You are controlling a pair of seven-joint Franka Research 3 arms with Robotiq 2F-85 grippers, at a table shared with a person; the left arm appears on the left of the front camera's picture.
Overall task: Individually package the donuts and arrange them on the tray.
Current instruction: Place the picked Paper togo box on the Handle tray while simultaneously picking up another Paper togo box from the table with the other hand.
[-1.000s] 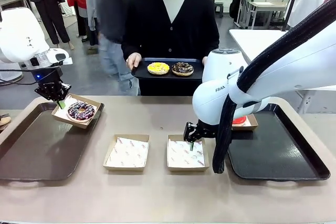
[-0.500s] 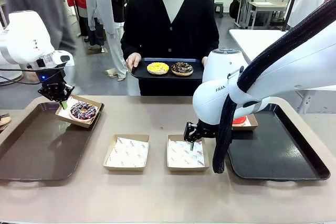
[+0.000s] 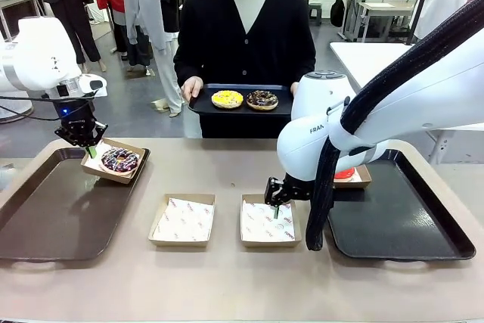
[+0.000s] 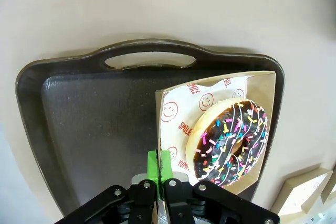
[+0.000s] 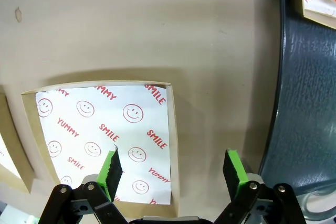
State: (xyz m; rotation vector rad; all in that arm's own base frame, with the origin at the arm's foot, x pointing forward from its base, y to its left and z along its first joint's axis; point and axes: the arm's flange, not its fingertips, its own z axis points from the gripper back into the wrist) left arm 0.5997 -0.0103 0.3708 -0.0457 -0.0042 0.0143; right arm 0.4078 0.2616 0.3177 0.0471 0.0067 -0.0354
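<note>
My left gripper (image 3: 87, 145) is shut on the edge of a paper-lined box (image 3: 134, 150) holding the purple sprinkled donut (image 3: 119, 160), at the far right corner of the brown tray (image 3: 53, 217). The left wrist view shows my left gripper (image 4: 160, 163) pinching the box (image 4: 176, 111) beside the donut (image 4: 228, 140). My right gripper (image 3: 276, 203) hangs open over an empty box (image 3: 268, 223); its fingers (image 5: 111, 169) straddle that box's wall (image 5: 172, 145). The person holds a black tray (image 3: 203, 104) with the yellow donut (image 3: 228, 98) and the chocolate donut (image 3: 262, 100). The red donut (image 3: 345, 174) sits boxed.
A second empty box (image 3: 183, 219) lies left of the one under my right gripper. The dark tray (image 3: 401, 217) on the right carries the red donut's box at its far left corner. My right arm's bulk stands over the table's middle right.
My left gripper has carried the boxed purple donut a little to the right over the brown tray's far corner. The right arm has stayed still.
</note>
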